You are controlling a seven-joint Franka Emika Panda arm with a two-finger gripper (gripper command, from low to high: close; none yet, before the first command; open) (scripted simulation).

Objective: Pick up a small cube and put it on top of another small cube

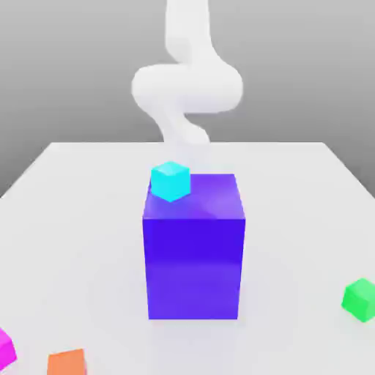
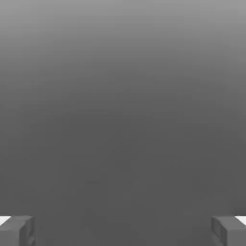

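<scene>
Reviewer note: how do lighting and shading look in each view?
Exterior view: the arm is washed-out white, the big block's front darker than its top, no crisp shadow beneath; hand view: grey gradient, lighter along one edge, gripper open.

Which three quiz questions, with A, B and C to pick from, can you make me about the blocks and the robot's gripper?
1. Where is the cyan cube?
A) Beside the green cube
B) On top of the big blue-purple block
C) On the orange cube

2. What colour is the small cube at the edge of the exterior view's left?
A) Magenta
B) Yellow
C) Black

3. How is the robot's gripper?
A) Shut tight
B) Holding the green cube
C) Open and empty

Right letters:
1: B, because the cyan cube sits on the upper face of the big blue-purple block.
2: A, because the magenta cube is bright pink and cut off by that edge.
3: C, because the gripper has its fingers wide apart in the hand view, with nothing between them.
</scene>
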